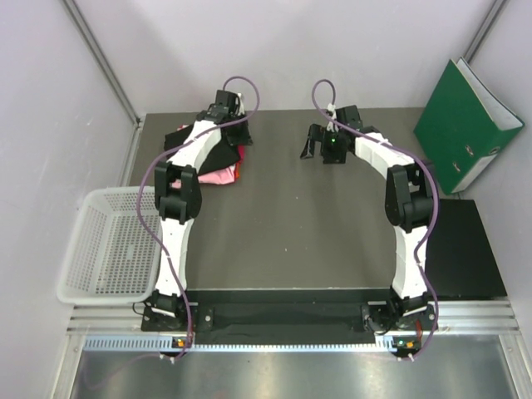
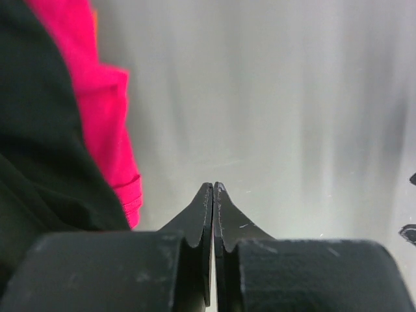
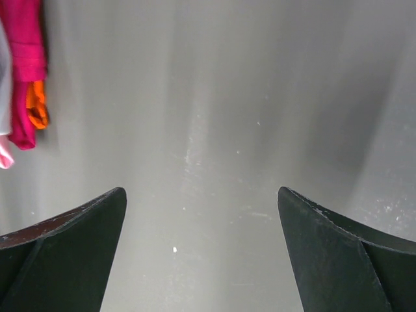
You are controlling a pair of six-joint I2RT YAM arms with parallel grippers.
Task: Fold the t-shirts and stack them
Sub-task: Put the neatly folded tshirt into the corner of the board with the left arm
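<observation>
The t-shirts lie in a loose pile at the far left of the dark table [image 1: 299, 224]. The black t-shirt [image 1: 214, 155] is on top, the light pink one [image 1: 218, 176] sticks out at the near side, and the darker pink-red one [image 1: 240, 155] shows at the right edge. My left gripper [image 1: 235, 138] is shut and empty at the pile's right edge. In the left wrist view its tips [image 2: 213, 188] are over bare table, with the black cloth [image 2: 39, 162] and pink-red cloth [image 2: 104, 123] to the left. My right gripper [image 1: 320, 150] [image 3: 201, 208] is open and empty over bare table. The pink-red cloth [image 3: 26, 39] shows far left.
A white mesh basket [image 1: 112, 245] hangs off the table's left side. A green binder [image 1: 465, 125] leans at the back right. A black panel [image 1: 465, 249] lies on the right. Grey walls close the back and sides. A bit of orange cloth [image 3: 37, 104] shows in the pile.
</observation>
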